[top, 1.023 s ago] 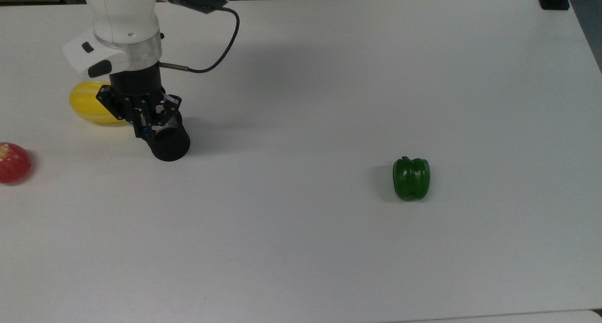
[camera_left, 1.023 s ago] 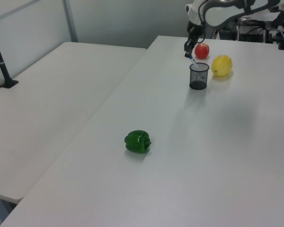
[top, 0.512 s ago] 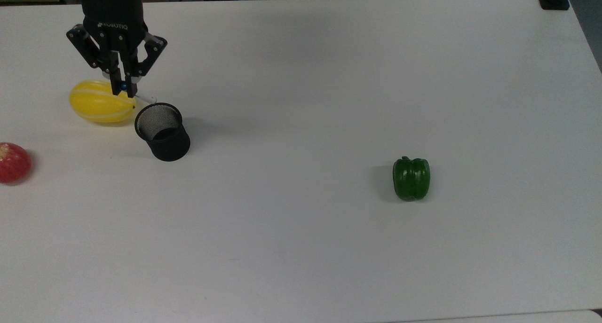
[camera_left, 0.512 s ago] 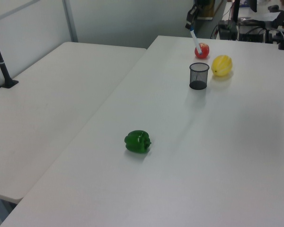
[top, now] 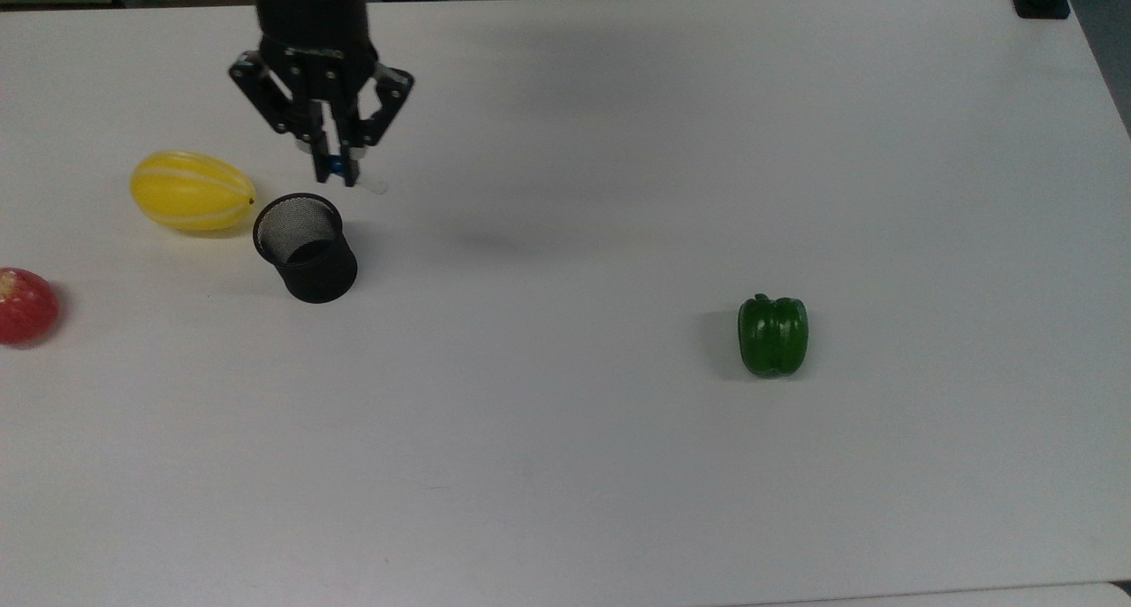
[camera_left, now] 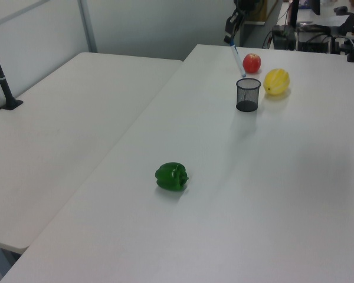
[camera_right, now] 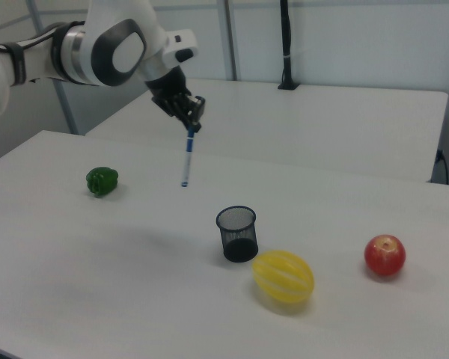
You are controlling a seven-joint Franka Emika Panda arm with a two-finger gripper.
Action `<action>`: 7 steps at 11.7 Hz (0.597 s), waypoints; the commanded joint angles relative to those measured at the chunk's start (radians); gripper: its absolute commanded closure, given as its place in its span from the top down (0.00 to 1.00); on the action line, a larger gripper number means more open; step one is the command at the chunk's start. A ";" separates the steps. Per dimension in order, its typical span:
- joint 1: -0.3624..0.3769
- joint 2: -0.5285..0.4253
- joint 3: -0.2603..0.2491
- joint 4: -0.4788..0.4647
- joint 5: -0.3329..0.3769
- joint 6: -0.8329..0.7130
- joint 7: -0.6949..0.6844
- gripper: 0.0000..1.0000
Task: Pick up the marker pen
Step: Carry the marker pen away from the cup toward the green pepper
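My gripper (top: 337,167) (camera_right: 192,123) (camera_left: 230,39) is shut on the blue upper end of the marker pen (camera_right: 186,157), a slim white pen that hangs down from the fingers, well above the table. In the top view the pen (top: 358,179) shows as a short white stub under the fingers, just up and right of the black mesh cup (top: 305,248). In the left view the pen (camera_left: 238,59) slants down towards the cup (camera_left: 248,94). The cup (camera_right: 238,233) holds nothing.
A yellow striped melon (top: 192,191) lies at the top view's left of the cup, a red apple (top: 25,306) at the left edge. A green pepper (top: 773,335) sits far to the top view's right. The white table (top: 574,466) stretches wide around them.
The gripper rose out of the mesh cup with the pen, then carried it to the top view's right, from above the melon to just up and right of the cup.
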 commanded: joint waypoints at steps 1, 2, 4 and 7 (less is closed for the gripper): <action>0.125 -0.026 -0.011 -0.016 0.005 -0.109 0.074 0.06; 0.163 -0.029 -0.011 -0.016 -0.002 -0.158 0.097 0.06; 0.222 -0.035 -0.010 -0.019 -0.002 -0.231 0.109 0.06; 0.265 -0.029 -0.008 -0.039 0.000 -0.275 0.111 0.06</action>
